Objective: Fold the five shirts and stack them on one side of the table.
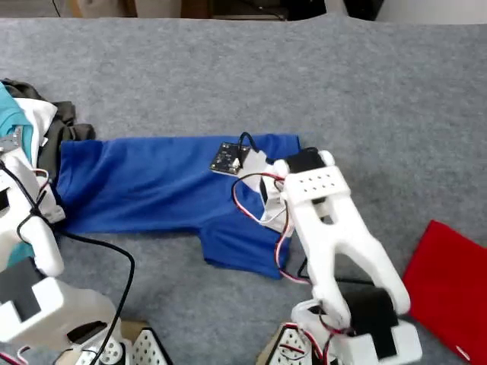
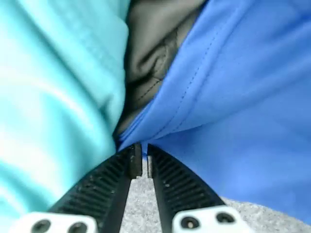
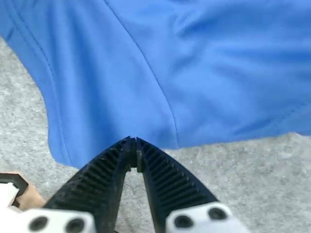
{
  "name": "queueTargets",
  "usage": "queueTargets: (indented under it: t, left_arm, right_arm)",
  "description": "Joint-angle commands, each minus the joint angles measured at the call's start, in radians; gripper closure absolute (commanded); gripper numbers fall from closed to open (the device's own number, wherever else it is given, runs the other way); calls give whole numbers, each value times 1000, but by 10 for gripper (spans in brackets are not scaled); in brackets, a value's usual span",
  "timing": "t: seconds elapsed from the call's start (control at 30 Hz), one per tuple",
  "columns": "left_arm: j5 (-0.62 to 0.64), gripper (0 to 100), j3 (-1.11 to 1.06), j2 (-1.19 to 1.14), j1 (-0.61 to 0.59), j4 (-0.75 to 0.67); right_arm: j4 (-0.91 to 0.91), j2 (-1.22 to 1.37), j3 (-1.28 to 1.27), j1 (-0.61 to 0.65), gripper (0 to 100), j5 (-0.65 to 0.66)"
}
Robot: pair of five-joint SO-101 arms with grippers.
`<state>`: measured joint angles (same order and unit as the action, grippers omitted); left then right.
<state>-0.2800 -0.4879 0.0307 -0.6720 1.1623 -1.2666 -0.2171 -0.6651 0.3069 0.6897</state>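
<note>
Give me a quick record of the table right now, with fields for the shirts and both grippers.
blue shirt: spread flat, mid table
teal shirt: bunched beside blue shirt's left end
dark shirt: bunched between teal and blue
red shirt: flat, table's right edge
left gripper: shut on blue shirt's edge by the dark shirt
right gripper: shut, empty, above blue shirt's near edge

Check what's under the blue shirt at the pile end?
A dark shirt tucks under the blue shirt edge, beside the teal shirt. How far it runs underneath is covered. Elsewhere the grey table borders it.
</note>
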Motion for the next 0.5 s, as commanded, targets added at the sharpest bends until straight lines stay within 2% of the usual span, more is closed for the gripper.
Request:
queueTargets:
  t: [0.0, 0.27, 0.47]
  left_arm:
    - [-8, 964, 43, 70, -12, 14]
    - [-3, 964, 51, 77, -9, 12]
    - [3, 957, 57, 84, -3, 12]
  right_arm:
    - [-25, 2, 10, 58, 993, 6]
    - [-63, -246, -209, 257, 986, -25]
    - [-68, -360, -289, 268, 843, -31]
